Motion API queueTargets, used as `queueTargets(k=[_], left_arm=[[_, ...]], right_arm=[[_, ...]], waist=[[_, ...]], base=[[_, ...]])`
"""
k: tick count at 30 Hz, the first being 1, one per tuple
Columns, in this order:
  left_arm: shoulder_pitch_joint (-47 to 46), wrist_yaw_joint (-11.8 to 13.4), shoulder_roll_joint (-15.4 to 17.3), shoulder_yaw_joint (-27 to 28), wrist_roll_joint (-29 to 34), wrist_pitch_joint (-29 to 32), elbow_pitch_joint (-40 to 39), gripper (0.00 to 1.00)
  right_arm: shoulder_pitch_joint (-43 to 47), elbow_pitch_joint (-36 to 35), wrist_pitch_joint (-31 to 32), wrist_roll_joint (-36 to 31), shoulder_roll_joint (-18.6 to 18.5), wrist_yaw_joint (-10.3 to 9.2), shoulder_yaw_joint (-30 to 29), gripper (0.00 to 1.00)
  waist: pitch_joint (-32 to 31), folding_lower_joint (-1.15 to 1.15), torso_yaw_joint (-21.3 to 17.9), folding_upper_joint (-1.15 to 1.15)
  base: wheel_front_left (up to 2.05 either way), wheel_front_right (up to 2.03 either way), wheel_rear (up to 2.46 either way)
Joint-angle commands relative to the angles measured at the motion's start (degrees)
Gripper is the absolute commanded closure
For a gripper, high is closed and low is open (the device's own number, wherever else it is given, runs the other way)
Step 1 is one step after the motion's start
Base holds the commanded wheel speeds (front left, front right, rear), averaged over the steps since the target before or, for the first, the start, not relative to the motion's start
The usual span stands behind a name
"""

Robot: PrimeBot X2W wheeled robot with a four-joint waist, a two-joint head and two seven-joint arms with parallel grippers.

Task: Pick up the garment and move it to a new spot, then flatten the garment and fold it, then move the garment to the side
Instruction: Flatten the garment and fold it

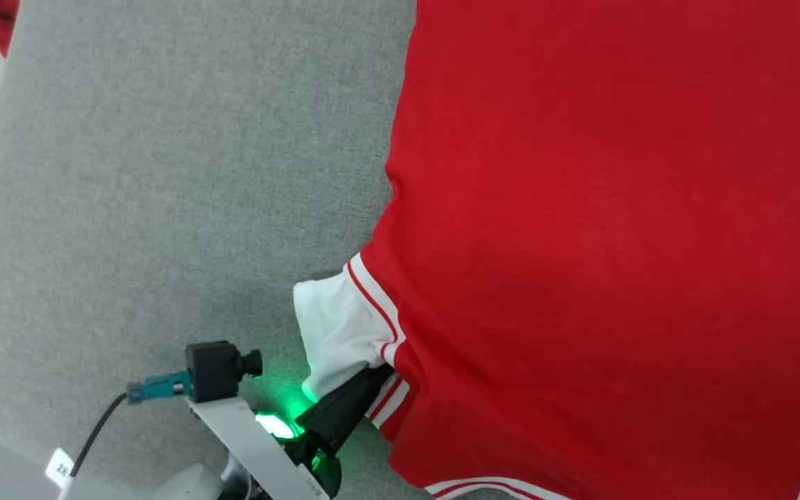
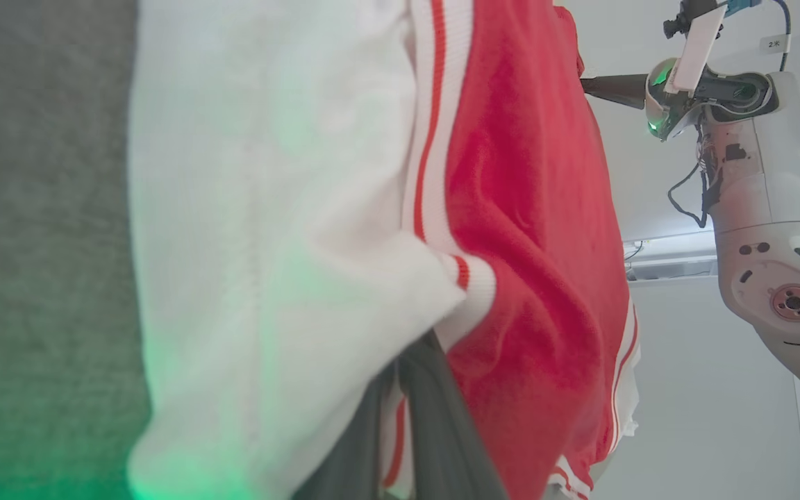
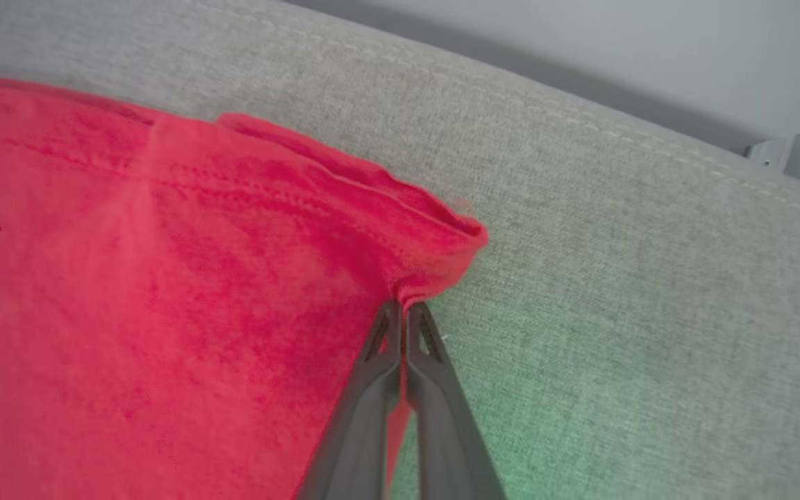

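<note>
**Red garment pinched by both hands on grey upholstery**

The garment [image 1: 580,243], a red T-shirt, is seen spread across the right half of the head view. It is laid over a grey upholstered surface [image 1: 164,173], which is left bare on the left. A white sleeve [image 1: 334,326] is shown projecting from the shirt's left edge, and it is joined to the red body by a striped trim [image 1: 376,305] of red and white.

The left hand [image 1: 372,375] is found at the lower middle of the head view. Its 2 dark fingers are clenched together on the fabric just where the white sleeve meets the striped seam. In the left wrist view, the sleeve and trim are seen bunched over the fingertips. A green light [image 1: 271,423] is cast from the wrist onto the sleeve and the upholstery beside it. A small black wrist camera [image 1: 216,368] with a teal plug and a dark cable [image 1: 94,430] is mounted just behind the hand.

The right hand [image 3: 403,309] is shown in its own wrist view with both fingers pressed tight on a hem corner [image 3: 442,236] of the red cloth. This corner is drawn up into a small peak, and grey upholstery is seen beyond it. In the left wrist view, the pale right arm [image 2: 761,194] is seen at the upper right against a white wall [image 2: 692,389], with a dark finger touching the garment's far edge.

How far the shirt is raised off the surface cannot be told.
</note>
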Motion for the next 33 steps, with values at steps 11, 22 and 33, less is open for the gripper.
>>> queueTargets(k=[11,22,33], left_arm=[[1.31,0.81,2.72,1.09,-1.75,-3.47,3.44,1.00],[4.85,1.22,5.52,1.54,-3.29,-3.94,4.08,1.00],[7.65,3.03,8.26,2.32,-3.54,-4.65,1.87,1.00]], right_arm=[[14.77,-14.37,-6.89,13.66,-9.21,0.02,5.77,1.00],[41.88,-33.74,-1.74,24.62,-21.08,0.02,1.66,1.00],[74.57,-52.74,3.70,25.12,-17.64,0.02,-10.20,1.00]], waist=[[-7.93,0.00,-4.52,0.00],[-15.48,0.00,-8.16,0.00],[-18.10,0.00,-10.87,0.00]], base=[[0.00,0.00,0.00],[0.00,0.00,0.00],[0.00,0.00,0.00]])
